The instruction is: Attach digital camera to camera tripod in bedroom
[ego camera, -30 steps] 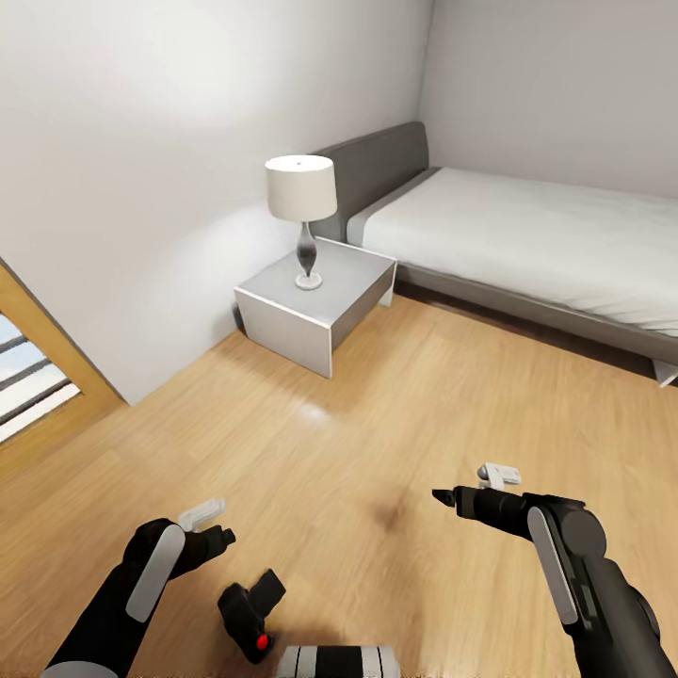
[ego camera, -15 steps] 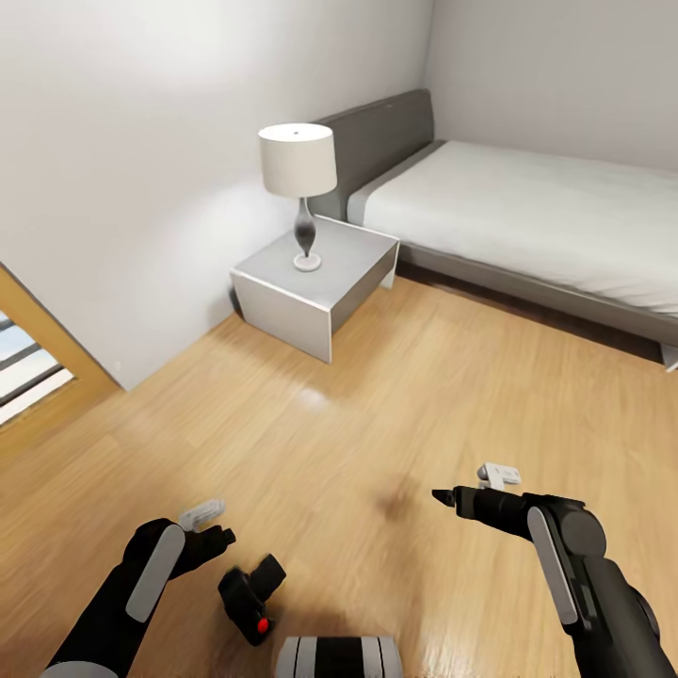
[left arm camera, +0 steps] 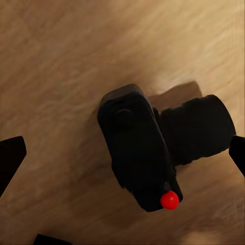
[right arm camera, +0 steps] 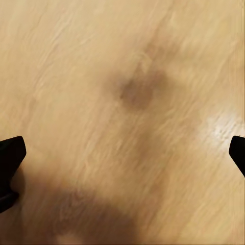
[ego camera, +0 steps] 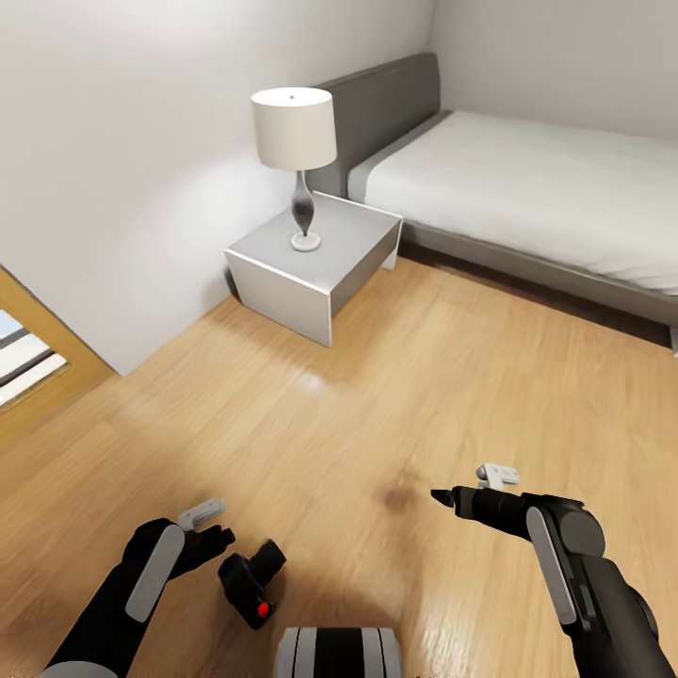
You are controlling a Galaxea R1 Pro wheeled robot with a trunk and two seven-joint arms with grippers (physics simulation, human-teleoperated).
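Observation:
The digital camera point(ego camera: 250, 589) is a chunky matte-black body with a red dot button point(ego camera: 263, 610). It lies on the light wood floor just right of my left gripper point(ego camera: 222, 540). In the left wrist view the digital camera point(left arm camera: 145, 158) sits between the widely spread fingertips point(left arm camera: 10, 158) of the open left gripper point(left arm camera: 122, 161), touching neither. My right gripper point(ego camera: 441, 495) hovers open over bare floor, with nothing in it point(right arm camera: 122, 158). The camera tripod is out of view.
This is the bedroom. A grey nightstand point(ego camera: 315, 259) carries a white lamp point(ego camera: 294, 127) against the left wall. The grey bed point(ego camera: 527, 198) with its white mattress fills the back right. A wooden door frame point(ego camera: 42, 344) stands at the far left, and my base point(ego camera: 337, 654) shows at the bottom edge.
The whole view has shifted, so nightstand, lamp and bed sit higher in the picture. The digital camera now shows slightly closer to my left gripper. Both arms keep their pose.

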